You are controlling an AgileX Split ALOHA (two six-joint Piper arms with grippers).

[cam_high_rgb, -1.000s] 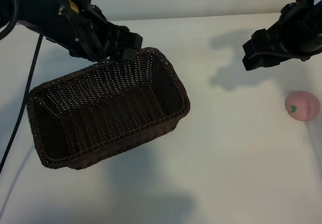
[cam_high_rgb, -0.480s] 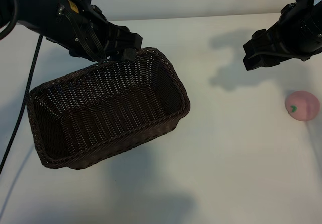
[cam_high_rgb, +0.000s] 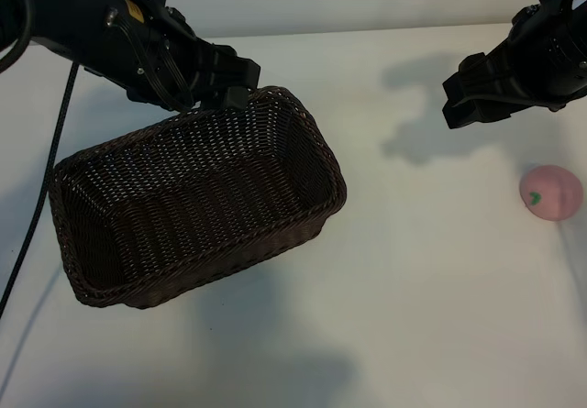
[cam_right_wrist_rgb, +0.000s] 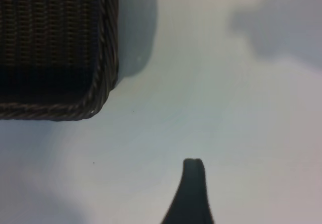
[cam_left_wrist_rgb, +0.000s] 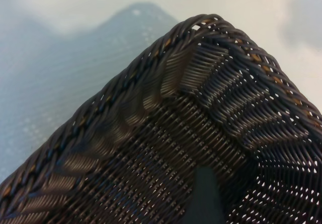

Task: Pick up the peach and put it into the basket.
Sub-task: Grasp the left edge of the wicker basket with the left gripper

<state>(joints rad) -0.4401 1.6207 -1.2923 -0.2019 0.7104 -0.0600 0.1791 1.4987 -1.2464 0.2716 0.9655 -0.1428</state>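
Exterior view: peach [cam_high_rgb: 550, 192] (green leaf mark) well apart from basket [cam_high_rgb: 197, 199]

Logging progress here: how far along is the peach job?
Nothing is done yet. The peach lies on the table, far from the empty basket. The right claw hangs open above the table, holding nothing; the left claw is open at the basket's rim. Pickup and drop remain.

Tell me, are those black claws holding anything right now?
Nothing is held. The small pink peach lies alone on the white table; the dark-brown woven wicker basket sits ungripped.
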